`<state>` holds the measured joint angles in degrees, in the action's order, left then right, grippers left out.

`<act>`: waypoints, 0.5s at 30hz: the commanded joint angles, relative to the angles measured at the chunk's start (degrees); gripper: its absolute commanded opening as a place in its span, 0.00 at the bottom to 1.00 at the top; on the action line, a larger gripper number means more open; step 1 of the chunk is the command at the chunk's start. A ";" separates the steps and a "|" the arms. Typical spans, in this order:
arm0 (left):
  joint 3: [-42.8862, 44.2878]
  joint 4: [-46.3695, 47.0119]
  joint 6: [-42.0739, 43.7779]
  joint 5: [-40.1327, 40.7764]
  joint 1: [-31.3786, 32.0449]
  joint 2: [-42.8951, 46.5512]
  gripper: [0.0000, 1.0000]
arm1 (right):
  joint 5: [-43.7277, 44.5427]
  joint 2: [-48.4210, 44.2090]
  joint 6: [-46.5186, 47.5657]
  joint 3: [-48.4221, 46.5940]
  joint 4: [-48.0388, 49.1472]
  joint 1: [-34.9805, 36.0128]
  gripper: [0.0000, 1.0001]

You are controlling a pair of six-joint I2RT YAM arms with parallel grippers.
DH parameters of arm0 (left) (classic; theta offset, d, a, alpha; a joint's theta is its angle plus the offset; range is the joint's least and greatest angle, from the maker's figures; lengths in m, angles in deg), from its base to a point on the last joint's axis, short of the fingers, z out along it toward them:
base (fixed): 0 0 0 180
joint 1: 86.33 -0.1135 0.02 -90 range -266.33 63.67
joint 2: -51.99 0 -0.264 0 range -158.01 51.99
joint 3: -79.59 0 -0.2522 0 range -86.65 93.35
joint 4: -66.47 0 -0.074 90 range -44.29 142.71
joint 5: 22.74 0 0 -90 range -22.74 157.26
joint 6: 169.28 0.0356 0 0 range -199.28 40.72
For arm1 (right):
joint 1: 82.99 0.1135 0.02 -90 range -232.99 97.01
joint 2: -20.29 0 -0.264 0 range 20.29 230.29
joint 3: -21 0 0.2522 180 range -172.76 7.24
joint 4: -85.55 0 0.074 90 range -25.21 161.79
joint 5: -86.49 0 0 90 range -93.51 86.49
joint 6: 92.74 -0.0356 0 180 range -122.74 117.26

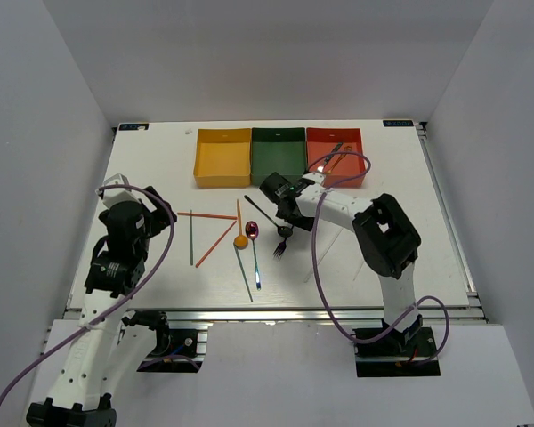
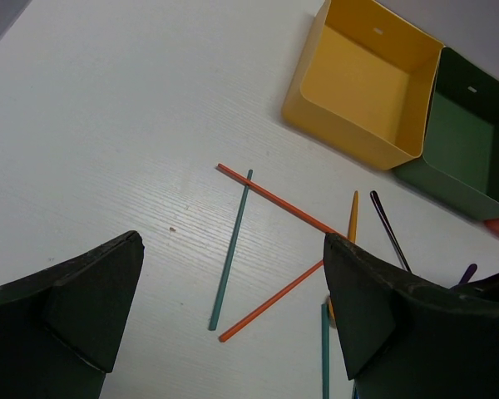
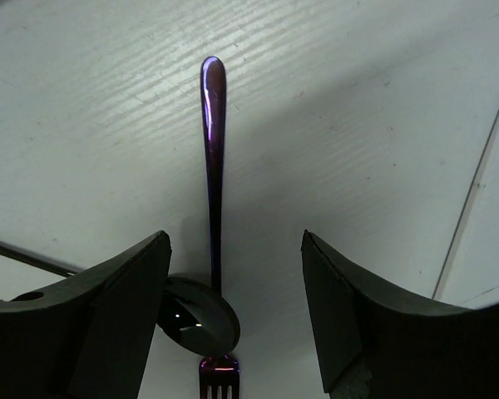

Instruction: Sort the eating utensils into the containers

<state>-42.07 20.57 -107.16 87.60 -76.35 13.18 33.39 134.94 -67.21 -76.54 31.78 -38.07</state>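
Three trays stand in a row at the back: yellow-orange [image 1: 222, 157], dark green [image 1: 278, 153] and red-orange [image 1: 335, 147], the last holding a few utensils. My right gripper [image 1: 287, 216] is open and hovers over an iridescent fork [image 3: 213, 158] and the bowl of a black spoon [image 3: 198, 317]; the fork handle runs between its fingers [image 3: 108, 324]. My left gripper [image 2: 233, 320] is open and empty above a grey-green chopstick [image 2: 231, 249] and two orange-red chopsticks [image 2: 274, 198]. An orange spoon [image 1: 240, 228], a purple spoon [image 1: 253, 233] and a grey-green chopstick [image 1: 244, 272] lie mid-table.
The yellow-orange tray [image 2: 362, 79] and the dark green tray [image 2: 466, 137] show at the upper right of the left wrist view. The table [image 1: 142, 169] ends in a metal rail at the front. Purple cables loop over both arms.
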 commanded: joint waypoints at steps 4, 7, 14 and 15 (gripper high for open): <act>-0.10 0.32 0.28 -0.65 0.22 1.54 0.98 | -1.04 1.36 -5.75 -0.15 -2.09 0.60 0.60; -0.10 0.41 0.28 -0.65 0.22 2.07 0.98 | -1.92 2.50 -6.55 0.64 -1.74 1.04 0.55; -0.19 0.32 0.28 -0.39 0.39 2.95 0.98 | -3.85 5.14 -7.60 0.56 -1.74 1.04 0.43; -0.11 0.32 0.28 -0.39 0.48 2.95 0.98 | -4.03 5.23 -7.60 0.82 -1.74 1.04 0.41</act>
<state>-42.07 20.57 -107.16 87.57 -76.33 15.47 30.59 137.89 -72.76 -76.54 31.41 -37.32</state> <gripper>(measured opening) 0.981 0.420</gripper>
